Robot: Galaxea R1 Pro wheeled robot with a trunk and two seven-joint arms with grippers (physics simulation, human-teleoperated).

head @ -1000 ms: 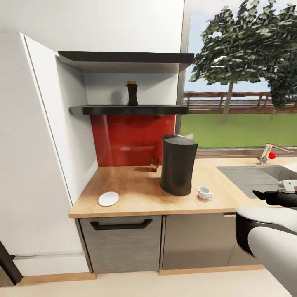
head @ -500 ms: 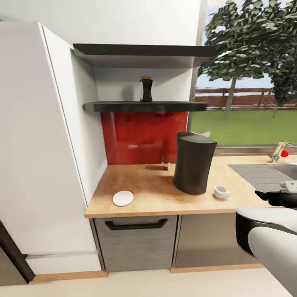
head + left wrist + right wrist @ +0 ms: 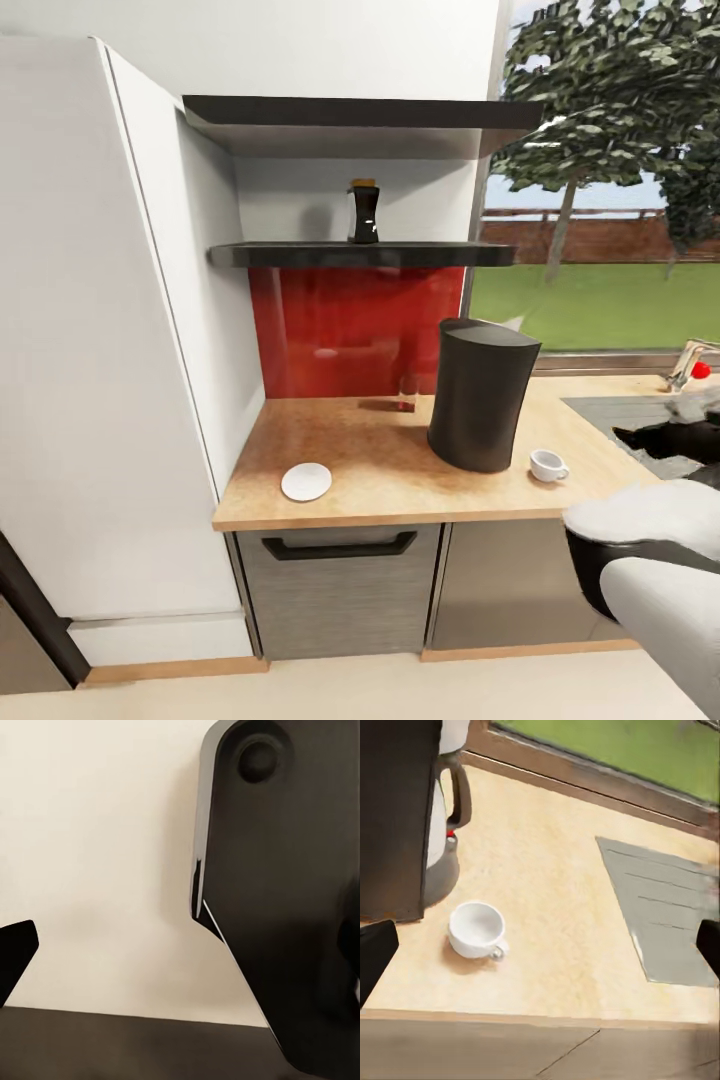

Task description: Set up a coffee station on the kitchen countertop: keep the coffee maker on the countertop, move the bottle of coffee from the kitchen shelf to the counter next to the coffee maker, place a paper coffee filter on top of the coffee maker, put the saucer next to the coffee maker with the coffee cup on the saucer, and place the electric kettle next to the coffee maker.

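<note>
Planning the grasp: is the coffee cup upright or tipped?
Upright: the coffee cup rests on the countertop, mouth up, looking empty.

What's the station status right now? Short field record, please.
coffee maker: dark, upright on the countertop at
bottle of coffee: on the kitchen shelf at
saucer: bare, near the counter's front edge
coffee cup: on the bare counter right of the maker, apart from the saucer
electric kettle: behind the maker, handle and red button visible
right gripper: open over the counter, holding nothing
</note>
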